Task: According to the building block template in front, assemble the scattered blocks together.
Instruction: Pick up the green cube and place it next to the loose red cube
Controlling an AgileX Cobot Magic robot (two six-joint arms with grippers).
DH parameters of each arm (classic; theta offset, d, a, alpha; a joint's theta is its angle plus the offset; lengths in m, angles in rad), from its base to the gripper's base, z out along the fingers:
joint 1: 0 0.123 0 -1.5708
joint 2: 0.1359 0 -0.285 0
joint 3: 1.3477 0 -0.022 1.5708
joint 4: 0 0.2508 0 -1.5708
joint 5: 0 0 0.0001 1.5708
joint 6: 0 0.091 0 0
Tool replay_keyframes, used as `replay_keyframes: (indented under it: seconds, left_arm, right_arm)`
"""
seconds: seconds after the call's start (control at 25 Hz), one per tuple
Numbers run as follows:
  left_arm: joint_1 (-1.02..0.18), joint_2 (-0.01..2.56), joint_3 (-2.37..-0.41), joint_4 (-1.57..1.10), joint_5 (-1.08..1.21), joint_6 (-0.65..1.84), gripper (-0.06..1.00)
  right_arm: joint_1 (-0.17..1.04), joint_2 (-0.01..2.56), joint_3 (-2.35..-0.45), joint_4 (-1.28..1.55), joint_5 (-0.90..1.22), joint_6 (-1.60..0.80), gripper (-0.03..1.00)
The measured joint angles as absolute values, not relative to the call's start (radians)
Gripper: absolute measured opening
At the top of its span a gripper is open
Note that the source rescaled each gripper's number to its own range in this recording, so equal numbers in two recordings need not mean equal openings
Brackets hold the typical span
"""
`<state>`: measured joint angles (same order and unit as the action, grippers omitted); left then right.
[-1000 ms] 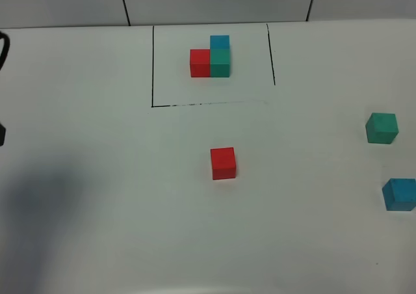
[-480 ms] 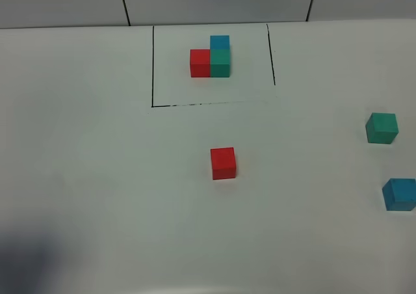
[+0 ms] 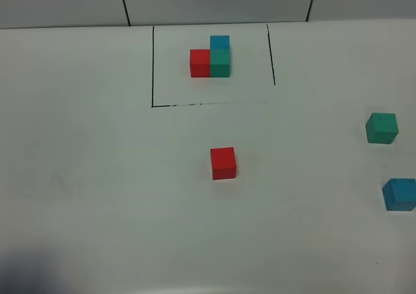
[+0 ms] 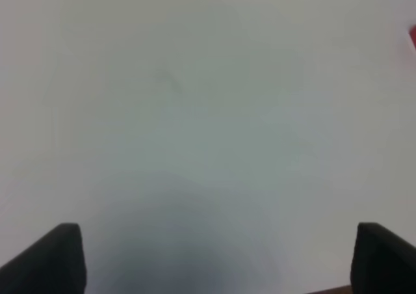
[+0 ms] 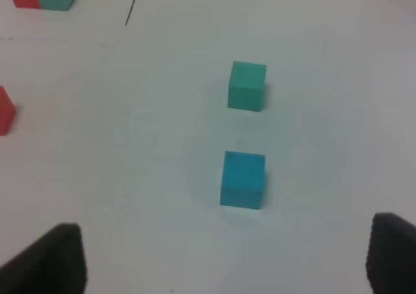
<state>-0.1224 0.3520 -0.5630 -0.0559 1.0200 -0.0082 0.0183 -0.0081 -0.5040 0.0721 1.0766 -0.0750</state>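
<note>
Because each loose block is a small plain cube, it probably handles as light, stiff and smooth-faced, so a squeeze on 2 opposite side faces, centred, should hold it.

A cube has no long axis; only its turn counts. The red block [image 3: 223,162] lies outside the outline [image 3: 153,66], on the robot's side of the template [image 3: 211,58], square to it. The green block [image 3: 381,127] and blue block [image 3: 399,194] lie well apart from the template toward the right arm, blue farther from it, both slightly turned.

The template's red-green row runs across the table, blue at its green end; on top or behind, the pictures do not tell.

The left gripper [image 4: 221,258] and right gripper [image 5: 221,255] have jaws spread wide, holding nothing.
</note>
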Motion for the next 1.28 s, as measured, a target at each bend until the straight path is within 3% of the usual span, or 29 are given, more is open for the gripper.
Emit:
replay_keyframes:
  seconds: [0.4,1.28]
  left_arm:
    - [-0.122,0.165,-0.514,-0.193,1.076,0.129,0.80]
    - [-0.122,0.001,-0.507,-0.096,1.083,0.000,0.76]
  right_arm:
    - [0.018,-0.008,-0.504,0.072,1.077,-0.070,0.87]
    - [0.018,-0.008,-0.504,0.073,1.077,-0.063,0.87]
